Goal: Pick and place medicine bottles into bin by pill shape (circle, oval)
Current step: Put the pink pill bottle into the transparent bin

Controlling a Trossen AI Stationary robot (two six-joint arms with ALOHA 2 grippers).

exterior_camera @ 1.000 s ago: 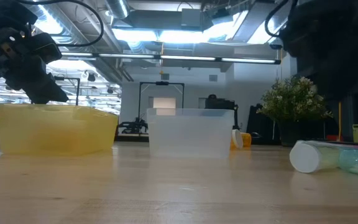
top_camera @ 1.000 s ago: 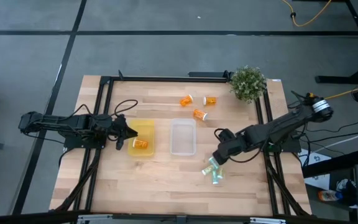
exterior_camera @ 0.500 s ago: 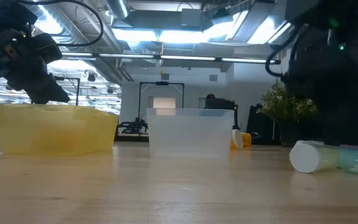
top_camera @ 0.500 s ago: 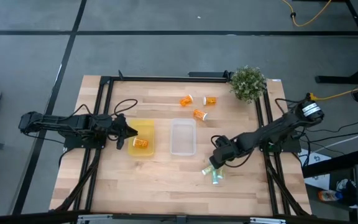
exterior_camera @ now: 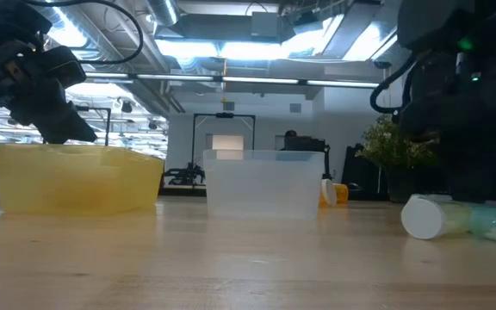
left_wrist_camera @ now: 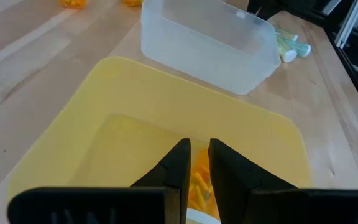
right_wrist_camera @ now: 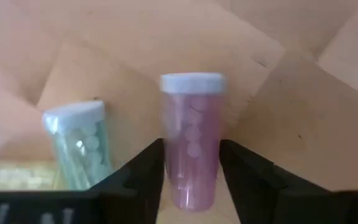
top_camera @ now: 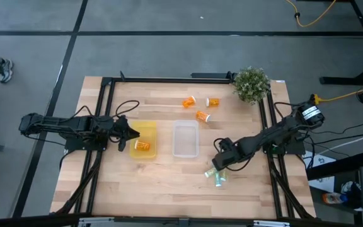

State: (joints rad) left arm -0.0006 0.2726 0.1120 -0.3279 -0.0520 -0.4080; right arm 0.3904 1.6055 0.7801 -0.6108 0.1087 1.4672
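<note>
Beside the clear bin (top_camera: 185, 139), right gripper (right_wrist_camera: 190, 180) fingers (right_wrist_camera: 143, 174) bracket a pinkish bottle (right_wrist_camera: 191, 140) lying on the worktop (top_camera: 169, 183); left gripper (left_wrist_camera: 194, 163), fingers nearly closed, empty, above the yellow bin (left_wrist_camera: 104, 124).

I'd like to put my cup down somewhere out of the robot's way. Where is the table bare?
The front strip of the table, nearer than the yellow tray and clear tray, is bare toward the left. The front right is crowded: the right gripper sits at the pale bottles. Orange bottles and a plant fill the back.
</note>
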